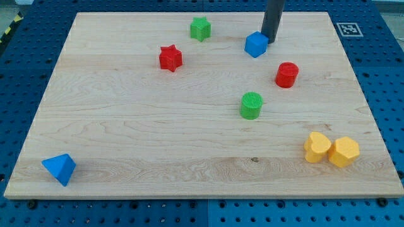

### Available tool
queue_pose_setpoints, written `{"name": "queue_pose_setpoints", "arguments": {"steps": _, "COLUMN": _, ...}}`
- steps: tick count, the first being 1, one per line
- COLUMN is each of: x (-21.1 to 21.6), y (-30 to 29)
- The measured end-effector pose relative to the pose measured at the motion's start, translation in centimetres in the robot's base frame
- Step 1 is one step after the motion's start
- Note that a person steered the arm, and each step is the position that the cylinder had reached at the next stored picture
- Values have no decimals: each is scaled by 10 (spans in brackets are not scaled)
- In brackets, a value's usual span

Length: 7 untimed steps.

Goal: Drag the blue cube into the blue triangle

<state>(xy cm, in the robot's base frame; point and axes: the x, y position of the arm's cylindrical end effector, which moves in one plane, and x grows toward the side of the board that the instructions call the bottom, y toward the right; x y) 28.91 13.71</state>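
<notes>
The blue cube [256, 45] sits near the board's top, right of centre, turned slightly. My tip [271, 41] is right against the cube's upper right side, the dark rod rising out of the view's top. The blue triangle [59, 168] lies far away at the board's bottom left corner.
A green star [201, 28] and a red star [170, 58] lie left of the cube. A red cylinder [286, 74] and a green cylinder [251, 105] lie below it. Two yellow blocks [331, 149] sit at the bottom right. The wooden board [126, 126] lies on a blue pegboard.
</notes>
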Motion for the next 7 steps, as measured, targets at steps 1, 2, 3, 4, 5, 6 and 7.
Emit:
{"name": "queue_pose_setpoints", "arguments": {"steps": 1, "x": 0, "y": 0}}
{"name": "queue_pose_setpoints", "arguments": {"steps": 2, "x": 11, "y": -3}}
{"name": "queue_pose_setpoints", "arguments": {"steps": 3, "x": 28, "y": -22}}
{"name": "queue_pose_setpoints", "arguments": {"steps": 4, "x": 31, "y": -54}}
{"name": "queue_pose_setpoints", "arguments": {"steps": 5, "x": 48, "y": -70}}
{"name": "queue_pose_setpoints", "arguments": {"steps": 6, "x": 70, "y": -84}}
{"name": "queue_pose_setpoints", "arguments": {"steps": 7, "x": 86, "y": -111}}
